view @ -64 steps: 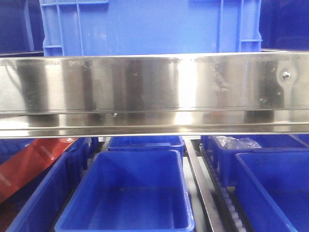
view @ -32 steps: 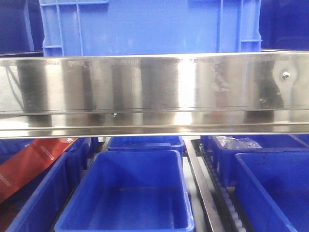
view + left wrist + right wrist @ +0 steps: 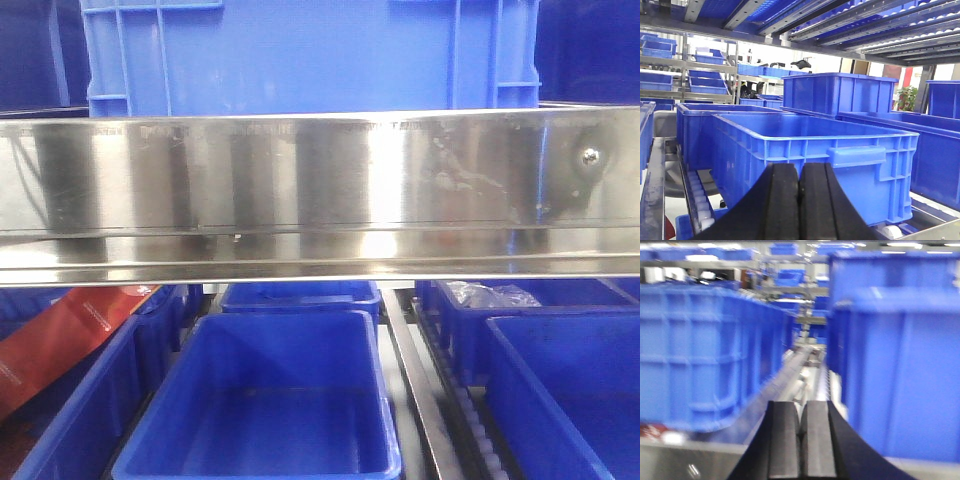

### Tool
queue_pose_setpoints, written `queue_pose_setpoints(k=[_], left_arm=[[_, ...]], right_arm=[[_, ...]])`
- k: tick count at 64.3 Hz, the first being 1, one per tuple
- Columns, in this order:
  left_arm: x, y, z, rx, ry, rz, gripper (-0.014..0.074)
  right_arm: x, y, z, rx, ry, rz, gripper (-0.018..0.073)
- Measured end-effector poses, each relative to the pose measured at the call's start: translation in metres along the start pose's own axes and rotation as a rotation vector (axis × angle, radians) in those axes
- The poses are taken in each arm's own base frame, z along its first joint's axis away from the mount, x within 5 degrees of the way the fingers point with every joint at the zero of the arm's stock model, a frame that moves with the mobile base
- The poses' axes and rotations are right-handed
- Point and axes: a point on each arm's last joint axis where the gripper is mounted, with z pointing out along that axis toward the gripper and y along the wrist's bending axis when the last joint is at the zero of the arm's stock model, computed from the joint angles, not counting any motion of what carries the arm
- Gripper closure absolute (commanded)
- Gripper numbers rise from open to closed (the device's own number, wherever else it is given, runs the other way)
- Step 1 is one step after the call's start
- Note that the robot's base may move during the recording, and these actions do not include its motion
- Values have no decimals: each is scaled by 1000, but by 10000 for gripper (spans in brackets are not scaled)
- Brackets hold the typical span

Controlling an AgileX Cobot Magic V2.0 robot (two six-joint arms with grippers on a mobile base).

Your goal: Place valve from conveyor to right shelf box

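The valve shows in none of my three views, and neither does the conveyor belt, so I cannot say where either sits. From the front camera I look at a broad polished steel shelf beam [image 3: 320, 195] running across the middle, with a large ribbed blue plastic crate [image 3: 310, 55] standing on the level above it. Below the beam lies an open, hollow blue plastic bin [image 3: 265, 400], another blue bin [image 3: 575, 385] to its right across a grey metal roller rail [image 3: 415, 385], and a clear crumpled plastic bag [image 3: 490, 294] in the bin behind that one. A red flat packet [image 3: 60, 340] leans in the bins at the lower left.

On my left wrist camera the left gripper [image 3: 799, 200] has its black pads pressed together with nothing between them, facing a blue bin with a moulded handle [image 3: 815, 160] on white rollers [image 3: 697, 197].

The right wrist view is blurred; the right gripper [image 3: 801, 440] is likewise clenched on nothing, pointing down an aisle between two tall blue crates [image 3: 705, 355].
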Motion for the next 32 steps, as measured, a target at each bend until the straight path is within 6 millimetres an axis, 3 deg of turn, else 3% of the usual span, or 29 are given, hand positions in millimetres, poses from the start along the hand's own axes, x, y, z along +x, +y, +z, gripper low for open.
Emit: queue_pose_setpoints(k=[12, 32], left_arm=[[0, 0, 0, 0, 0, 0, 707], [0, 0, 0, 0, -2, 0, 707]], right_arm=[[24, -1, -13, 1, -6, -40, 727], [31, 0, -16, -3, 43, -58, 727]])
